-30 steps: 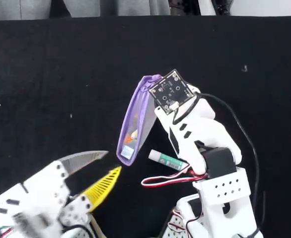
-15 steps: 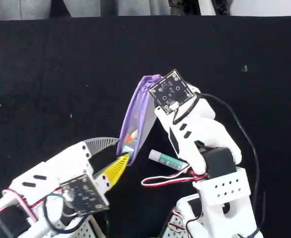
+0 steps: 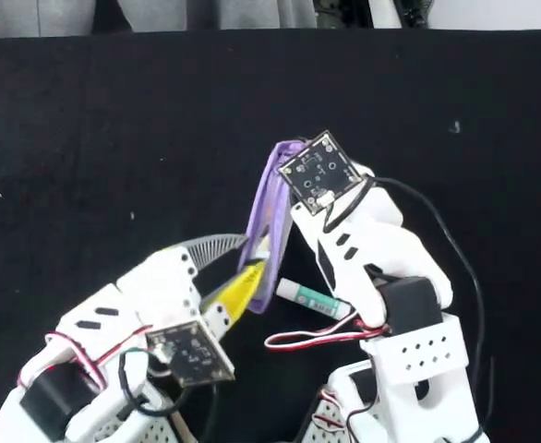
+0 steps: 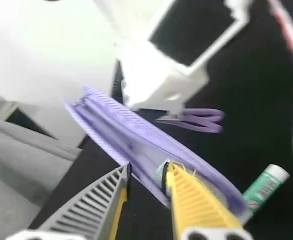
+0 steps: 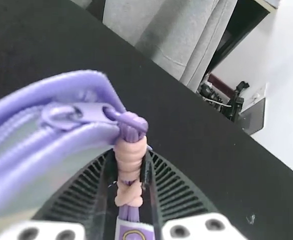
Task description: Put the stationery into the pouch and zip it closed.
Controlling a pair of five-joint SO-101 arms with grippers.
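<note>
The purple pouch hangs off the table, held at its top end. My right gripper is shut on the knotted zipper pull cord, beside the slider. My left gripper is open and straddles only the near rim of the pouch's open mouth, with the grey finger on one side. The yellow finger is against the other side. In the left wrist view the pouch's near rim runs between the two fingers of the gripper. A green-and-white glue stick lies on the black table under the right arm.
A red and white cable loops from the right arm's base near the glue stick. The black table stretches out behind and to the left. A grey curtain hangs beyond the table's far edge.
My left arm has swung down and to the right until its fingers bracket the near rim of the pouch's open mouth. The pouch has swung rightward and hangs steeper. The right arm has hardly moved.
</note>
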